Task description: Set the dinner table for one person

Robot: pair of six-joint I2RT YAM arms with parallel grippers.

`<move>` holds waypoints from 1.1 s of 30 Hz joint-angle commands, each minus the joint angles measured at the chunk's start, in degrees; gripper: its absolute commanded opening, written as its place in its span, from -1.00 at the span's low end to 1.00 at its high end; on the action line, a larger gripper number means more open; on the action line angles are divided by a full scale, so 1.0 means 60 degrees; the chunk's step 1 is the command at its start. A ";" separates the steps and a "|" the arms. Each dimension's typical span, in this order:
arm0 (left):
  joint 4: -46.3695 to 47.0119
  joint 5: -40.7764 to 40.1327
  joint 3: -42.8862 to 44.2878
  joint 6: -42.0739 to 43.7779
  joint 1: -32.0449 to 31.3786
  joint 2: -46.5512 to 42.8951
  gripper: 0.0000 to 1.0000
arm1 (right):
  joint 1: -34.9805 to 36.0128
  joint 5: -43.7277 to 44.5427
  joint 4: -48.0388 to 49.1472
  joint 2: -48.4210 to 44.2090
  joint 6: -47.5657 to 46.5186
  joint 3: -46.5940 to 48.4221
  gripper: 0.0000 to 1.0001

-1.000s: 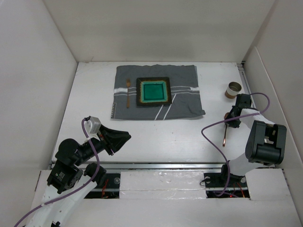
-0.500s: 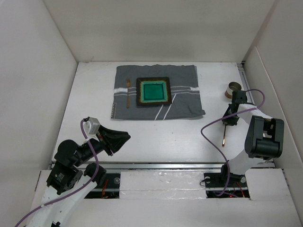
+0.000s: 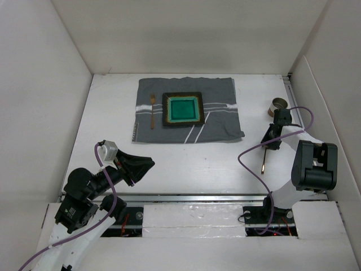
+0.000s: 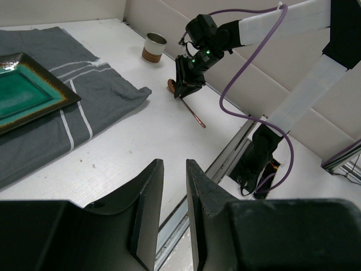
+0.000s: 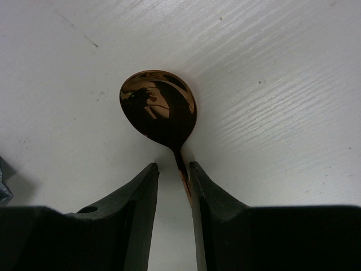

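Note:
A copper spoon (image 3: 263, 162) lies on the white dinner table (image 3: 186, 161) at the right, between the grey cloth and the side wall. My right gripper (image 3: 269, 143) is down over it. In the right wrist view the jaws (image 5: 174, 167) straddle the spoon's neck just behind the bowl (image 5: 159, 104). The right finger touches the neck and a gap shows on the left. The left wrist view shows the spoon (image 4: 193, 114) too. My left gripper (image 3: 151, 162) hovers high at the near left, empty, with a narrow gap between its jaws (image 4: 175, 164).
A grey striped cloth (image 3: 220, 121) lies at the back centre. On it are a square green plate (image 3: 182, 110) and a copper fork (image 3: 152, 110) to the plate's left. A small cup (image 3: 277, 106) stands right of the cloth, near my right gripper. White walls close in both sides.
My right gripper has moved left and a little farther back, and the spoon's handle has shifted left with it. The left arm has barely moved.

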 commanded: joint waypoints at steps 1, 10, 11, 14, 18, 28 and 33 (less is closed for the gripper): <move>0.0318 -0.0034 0.0050 -0.0086 -0.0045 -0.0029 -0.60 | 0.0118 -0.0283 -0.0195 0.0213 0.0069 -0.0299 -0.33; 0.0274 -0.0122 0.0064 -0.0115 -0.0045 -0.0015 -0.60 | 0.0336 0.0110 -0.0195 0.0128 -0.0005 -0.0137 -1.00; 0.0274 -0.0151 0.0065 -0.0130 -0.0045 0.0029 -0.60 | 0.0483 0.0374 -0.0282 -0.0353 0.0039 -0.0108 -1.00; 0.0259 -0.0254 0.0050 -0.0159 -0.0045 0.0044 -0.60 | 0.1650 0.1721 -0.0836 -0.1161 0.0244 0.0505 -1.00; 0.0259 -0.0503 0.0050 -0.0218 -0.0045 0.0088 -0.60 | 0.2812 0.1594 -0.0913 -0.1721 0.0099 0.1852 -1.00; 0.0214 -0.1206 0.0064 -0.0394 0.0306 0.0205 -0.62 | 0.4762 0.0364 -0.2215 0.1806 -0.0971 0.7504 -1.00; 0.0040 -0.1894 0.0765 -0.0131 0.0307 0.0834 -0.55 | 0.4762 -0.0311 -0.2642 0.4371 -0.1352 1.0037 -1.00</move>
